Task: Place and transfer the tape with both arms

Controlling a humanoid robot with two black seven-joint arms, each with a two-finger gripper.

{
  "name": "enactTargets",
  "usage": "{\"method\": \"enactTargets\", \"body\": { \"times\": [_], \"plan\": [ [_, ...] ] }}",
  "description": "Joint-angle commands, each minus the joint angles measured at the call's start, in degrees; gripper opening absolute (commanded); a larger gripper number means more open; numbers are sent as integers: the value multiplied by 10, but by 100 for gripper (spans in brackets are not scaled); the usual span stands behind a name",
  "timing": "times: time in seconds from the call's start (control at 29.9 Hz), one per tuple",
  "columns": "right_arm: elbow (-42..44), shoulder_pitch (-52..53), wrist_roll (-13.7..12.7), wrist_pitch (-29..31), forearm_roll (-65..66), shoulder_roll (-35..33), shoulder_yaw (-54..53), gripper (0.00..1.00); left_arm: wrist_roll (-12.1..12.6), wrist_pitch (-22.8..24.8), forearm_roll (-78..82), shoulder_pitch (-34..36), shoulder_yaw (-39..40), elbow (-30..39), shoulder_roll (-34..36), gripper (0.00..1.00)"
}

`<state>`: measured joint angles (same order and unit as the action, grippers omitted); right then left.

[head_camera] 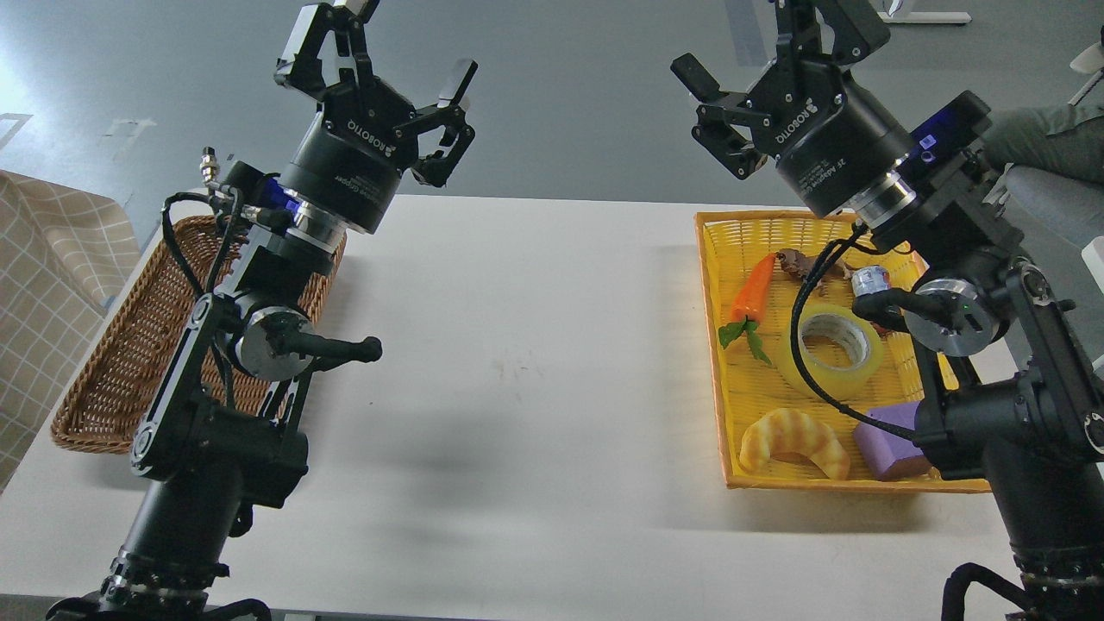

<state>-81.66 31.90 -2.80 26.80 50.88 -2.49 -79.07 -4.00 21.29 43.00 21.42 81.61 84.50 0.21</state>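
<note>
Tape (832,348) is seen lying flat in the yellow basket (720,259), at three o'clock of the table (535,362). Left gripper (388,52) and right gripper (750,60) are held spread, empty, raised.

Two black arms, one left, one right. Two grippers: left gripper (414,65) and right gripper (733,56), both raised, fingers spread.

Two baskets: one brown wicker basket (112,371) at left, one yellow basket (716,285) at right.

One white table (535,362).

In yellow basket, six items: one tape (830,352) roll, one toy carrot (749,297), one croissant toy (793,442), one purple block (888,435), one small brown item (798,261), one small silver-blue can (869,280).

One checked cloth (52,285) at far left.
</note>
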Motion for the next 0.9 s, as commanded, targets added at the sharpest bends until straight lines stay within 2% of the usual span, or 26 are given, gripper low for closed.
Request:
{"method": "enactTargets", "body": {
  "times": [0.0, 0.2, 0.87],
  "plan": [
    [-6, -2, 0, -1, -1, -2, -3, 100, 1, 6, -4, -1, 0, 1, -1, 98],
    [-11, -7, 10, 2, -2, 2, -6, 100, 3, 14, -5, 2, -1, -4, 2, 98],
    [-7, 7, 10, 2, 9, -7, 4, 100, 0, 14, -3, 6, -4, -24, -1, 98]
  ]
}}
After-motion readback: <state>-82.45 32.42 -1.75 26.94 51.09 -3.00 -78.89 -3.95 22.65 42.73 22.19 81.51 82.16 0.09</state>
